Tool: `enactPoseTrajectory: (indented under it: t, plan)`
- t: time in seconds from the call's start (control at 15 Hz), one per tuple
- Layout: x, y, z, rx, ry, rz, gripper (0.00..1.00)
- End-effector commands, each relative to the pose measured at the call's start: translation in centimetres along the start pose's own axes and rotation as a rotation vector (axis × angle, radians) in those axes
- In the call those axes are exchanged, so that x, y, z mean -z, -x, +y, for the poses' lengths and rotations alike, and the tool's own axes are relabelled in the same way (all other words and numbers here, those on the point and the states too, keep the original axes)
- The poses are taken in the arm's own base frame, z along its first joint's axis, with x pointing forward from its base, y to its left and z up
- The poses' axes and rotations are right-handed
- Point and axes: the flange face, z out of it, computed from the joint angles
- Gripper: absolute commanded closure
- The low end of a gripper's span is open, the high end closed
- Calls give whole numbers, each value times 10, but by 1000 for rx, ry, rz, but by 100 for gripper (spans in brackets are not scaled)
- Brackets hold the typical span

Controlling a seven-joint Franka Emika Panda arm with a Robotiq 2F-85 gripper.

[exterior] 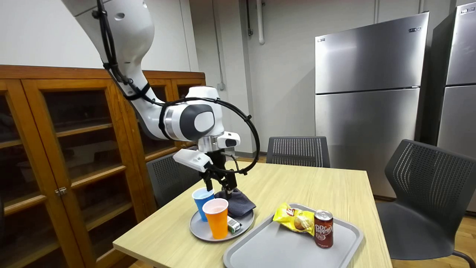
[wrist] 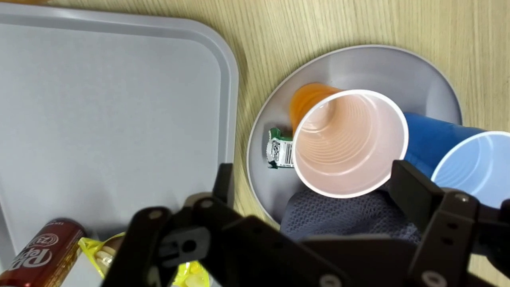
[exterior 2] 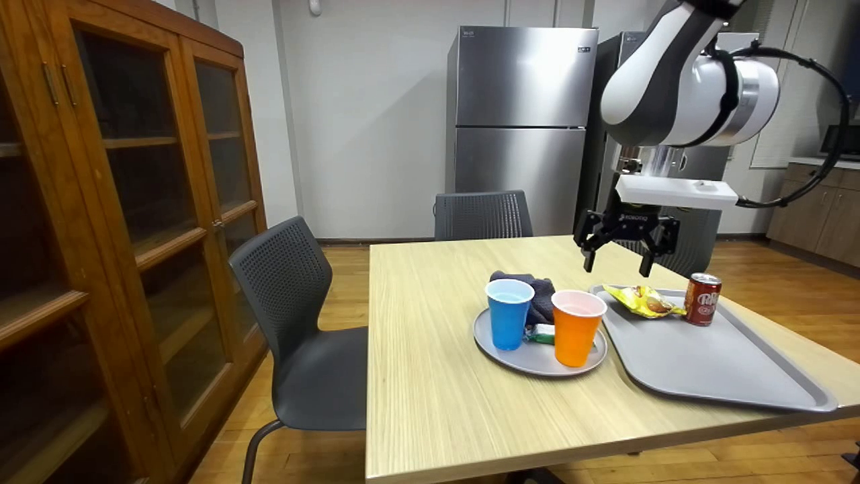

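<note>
Claw (exterior 2: 617,264) hung spread wide and empty above the tabletop (exterior 2: 437,403), near the plate (exterior 2: 527,361) bearing the orange cup (exterior 2: 576,336), blue cup (exterior 2: 508,324) and dark cloth (exterior: 241,204); any descent seemed best kept slow and straight, lest either cup tip.

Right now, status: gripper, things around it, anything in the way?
Gripper open, empty, above the table. Dark cloth on the plate. Orange cup and blue cup upright beside it, possibly in the way of low moves.
</note>
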Motion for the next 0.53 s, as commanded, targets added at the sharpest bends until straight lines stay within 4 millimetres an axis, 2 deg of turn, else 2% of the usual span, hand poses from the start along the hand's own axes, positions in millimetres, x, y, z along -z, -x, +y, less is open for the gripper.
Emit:
enactPoseTrajectory:
  t: [0.0,0.47]
  plan:
    - [-17,-11,-5,-11,28,8,0]
    - [-56,-17,-8,7,85,2,0]
